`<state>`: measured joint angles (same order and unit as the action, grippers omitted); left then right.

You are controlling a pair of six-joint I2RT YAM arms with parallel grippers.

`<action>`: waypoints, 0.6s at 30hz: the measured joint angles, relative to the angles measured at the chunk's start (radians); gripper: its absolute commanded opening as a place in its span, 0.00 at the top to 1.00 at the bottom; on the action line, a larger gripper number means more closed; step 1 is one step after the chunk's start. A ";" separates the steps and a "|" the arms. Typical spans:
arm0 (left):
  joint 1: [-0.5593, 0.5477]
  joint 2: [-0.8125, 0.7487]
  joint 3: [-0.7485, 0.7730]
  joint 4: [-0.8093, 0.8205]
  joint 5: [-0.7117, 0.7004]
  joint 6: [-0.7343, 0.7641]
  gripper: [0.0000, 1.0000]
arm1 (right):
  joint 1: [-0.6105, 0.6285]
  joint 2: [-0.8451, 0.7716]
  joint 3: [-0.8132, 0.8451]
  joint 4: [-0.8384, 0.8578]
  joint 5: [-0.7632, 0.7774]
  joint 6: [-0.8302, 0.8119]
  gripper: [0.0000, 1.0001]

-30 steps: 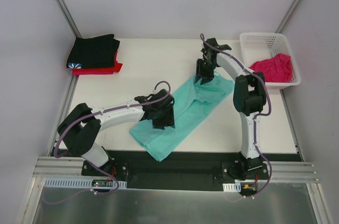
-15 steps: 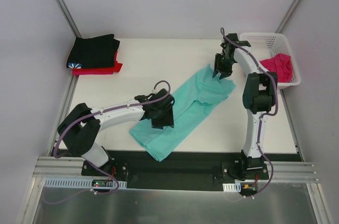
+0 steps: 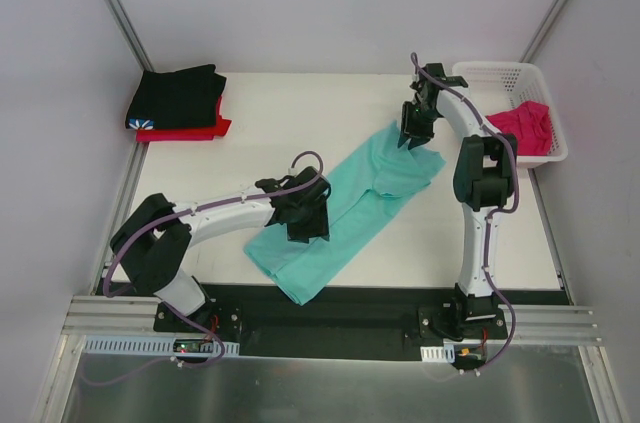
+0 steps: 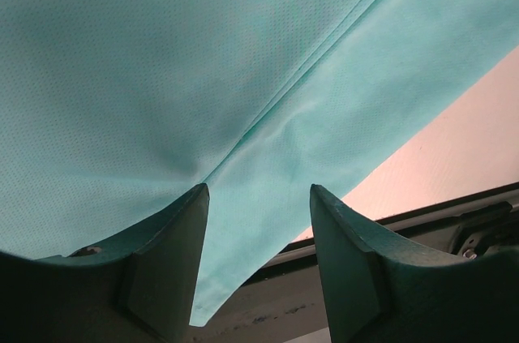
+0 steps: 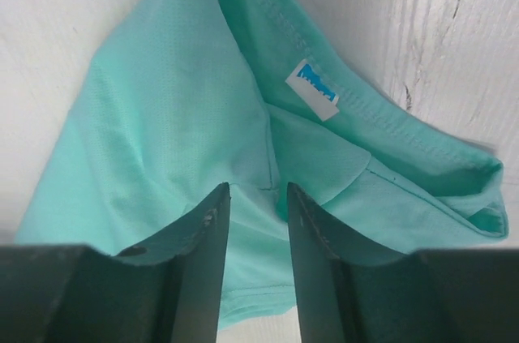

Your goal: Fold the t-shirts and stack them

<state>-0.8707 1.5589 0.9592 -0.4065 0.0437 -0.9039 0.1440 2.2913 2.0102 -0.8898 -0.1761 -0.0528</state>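
Note:
The teal-green t-shirt (image 3: 365, 188) lies folded in a long strip, slanting from the near middle towards the far right. My left gripper (image 3: 304, 231) rests over the strip's near half. It is open, with cloth (image 4: 162, 75) under its fingertips and nothing between them. My right gripper (image 3: 411, 139) is at the collar end. Its jaws stand a narrow gap apart above the cloth (image 5: 162, 116), just below the white-blue label (image 5: 312, 90). A black t-shirt (image 3: 178, 93) lies folded on a red one (image 3: 205, 129) at the far left. The magenta-pink t-shirt (image 3: 518, 125) sits crumpled in the basket.
A white lattice basket (image 3: 495, 73) stands at the far right corner, close to my right arm. Grey walls close in the table on three sides. The black base rail (image 3: 330, 308) runs along the near edge, under the shirt's lowest corner.
My right gripper has moved right and farther away, from over the shirt's upper part to its collar end, and its jaws have narrowed slightly. The left gripper has stayed in place.

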 measured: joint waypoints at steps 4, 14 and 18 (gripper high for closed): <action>0.000 0.009 0.003 -0.001 0.000 0.001 0.48 | -0.001 -0.007 0.032 -0.005 -0.002 -0.006 0.74; 0.000 0.009 0.004 -0.005 0.000 0.004 0.48 | -0.010 -0.005 0.062 -0.021 -0.017 -0.013 0.96; 0.000 0.009 0.006 -0.019 0.000 0.005 0.48 | -0.017 -0.005 0.069 -0.019 -0.061 -0.010 0.99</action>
<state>-0.8707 1.5681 0.9657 -0.4255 0.0433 -0.8989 0.1272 2.2864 2.0796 -0.9089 -0.2371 -0.0631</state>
